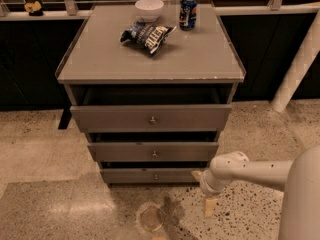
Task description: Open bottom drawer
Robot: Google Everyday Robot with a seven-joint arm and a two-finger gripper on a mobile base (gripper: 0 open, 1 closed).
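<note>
The bottom drawer (150, 176) is the lowest and narrowest grey-brown front of the cabinet, with a small brass knob (155, 176) at its centre. It stands slightly out from the cabinet, with a dark gap above it. My gripper (204, 186) is at the end of the white arm (260, 171) that reaches in from the right. It hangs low over the floor, just off the right end of the bottom drawer's front and well to the right of the knob.
The middle drawer (153, 152) and top drawer (151, 117) also stand slightly out. On the cabinet top (200, 59) are a chip bag (146, 34), a white bowl (149, 8) and a blue can (188, 12). A white post (297, 66) stands at the right. A stain (151, 217) marks the speckled floor.
</note>
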